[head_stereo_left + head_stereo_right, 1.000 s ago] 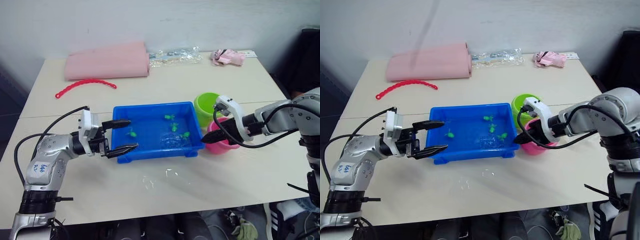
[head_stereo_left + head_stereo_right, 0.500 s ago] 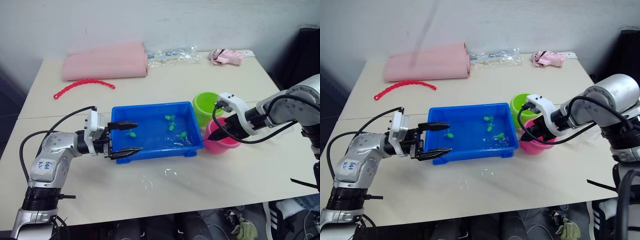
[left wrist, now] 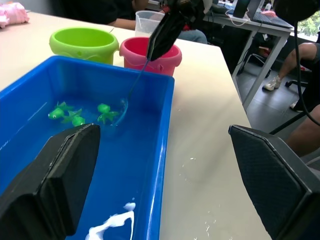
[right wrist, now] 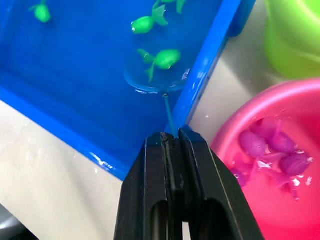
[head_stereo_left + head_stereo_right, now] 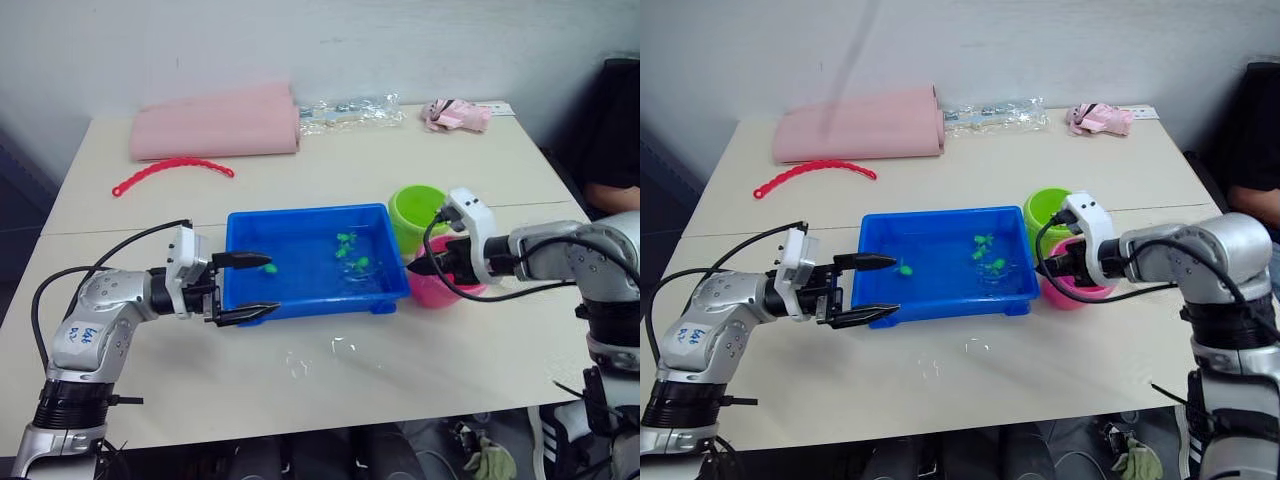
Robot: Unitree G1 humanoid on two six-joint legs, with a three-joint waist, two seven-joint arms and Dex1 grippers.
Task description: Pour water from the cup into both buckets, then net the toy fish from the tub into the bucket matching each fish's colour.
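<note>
Right end effector pinches the net's thin handle; left end effector gapes wide.

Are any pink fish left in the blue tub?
No; the tub holds only green fish, and the pink fish sit in the pink bucket.

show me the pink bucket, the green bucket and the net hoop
pink bucket [image 4: 300, 105]: right wrist view, on its far rim.
green bucket [image 5: 415, 207]: left eye view, on its inner wall.
net hoop [image 4: 150, 82]: right wrist view, on the mesh in the tub, under a green fish.
</note>
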